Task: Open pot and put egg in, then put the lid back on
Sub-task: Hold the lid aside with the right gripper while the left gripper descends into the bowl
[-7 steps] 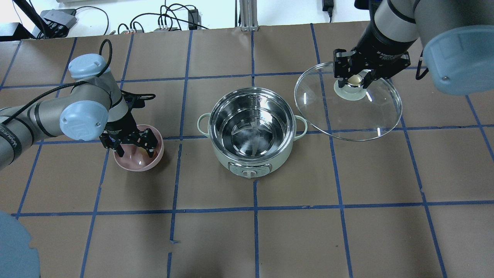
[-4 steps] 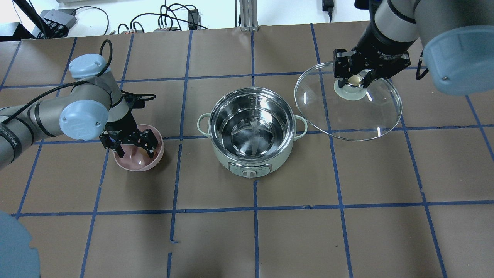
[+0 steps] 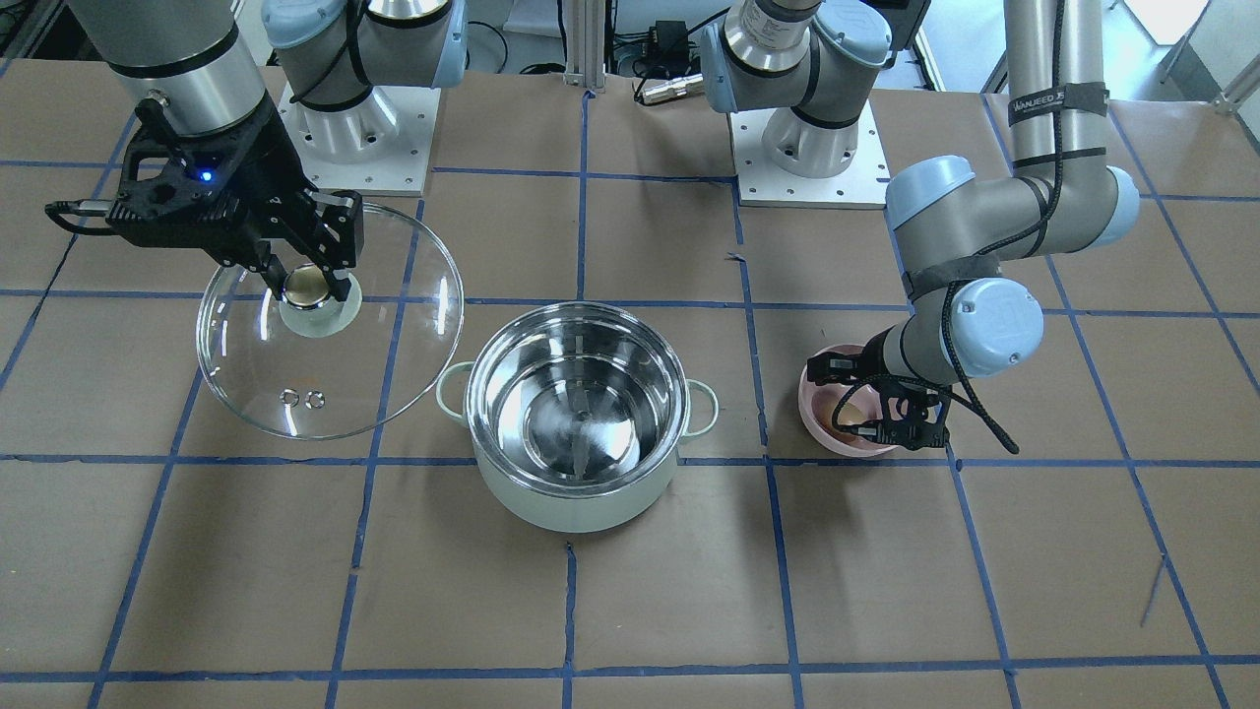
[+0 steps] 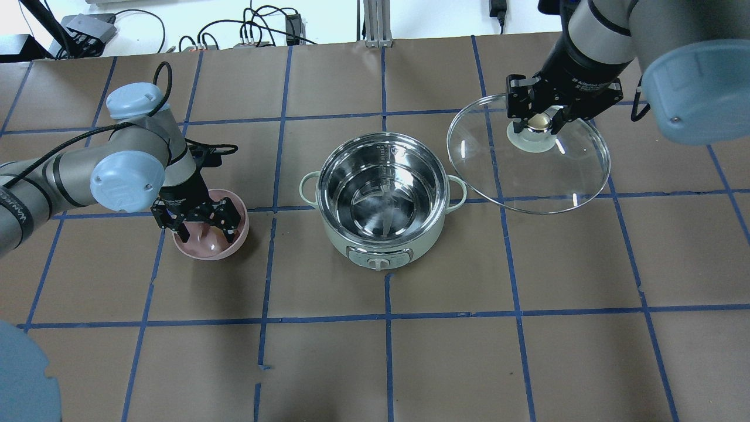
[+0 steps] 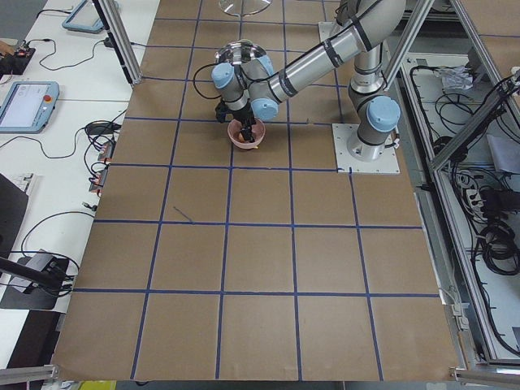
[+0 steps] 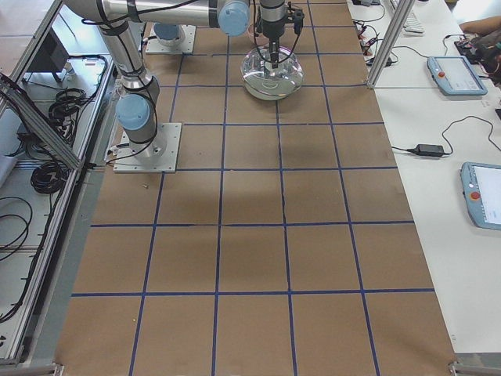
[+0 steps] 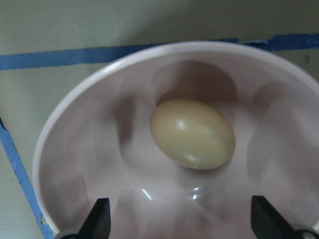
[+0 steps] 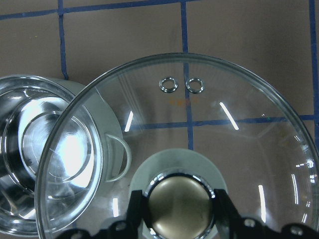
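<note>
The mint-green pot [image 4: 384, 199] [image 3: 576, 418] stands open at the table's middle, its steel inside bare. My right gripper [image 4: 539, 122] [image 3: 307, 281] [image 8: 177, 209] is shut on the knob of the glass lid [image 4: 527, 170] [image 3: 330, 325] [image 8: 199, 149] and holds it in the air beside the pot. The tan egg [image 7: 193, 133] lies in a pink bowl [image 4: 211, 246] [image 3: 837, 418] [image 7: 75, 149]. My left gripper [image 4: 203, 228] [image 3: 866, 409] is open, lowered into the bowl, its fingertips [image 7: 99, 219] on either side of the egg and apart from it.
Blue tape lines grid the brown table. Cables and power boxes [image 4: 88, 26] lie past the far edge. The arm bases [image 3: 807, 167] stand on plates at the robot's side. The pot's control panel [image 4: 379, 258] faces the robot.
My left gripper has stayed at the same height in the pink bowl. The right gripper and the lid have not moved.
</note>
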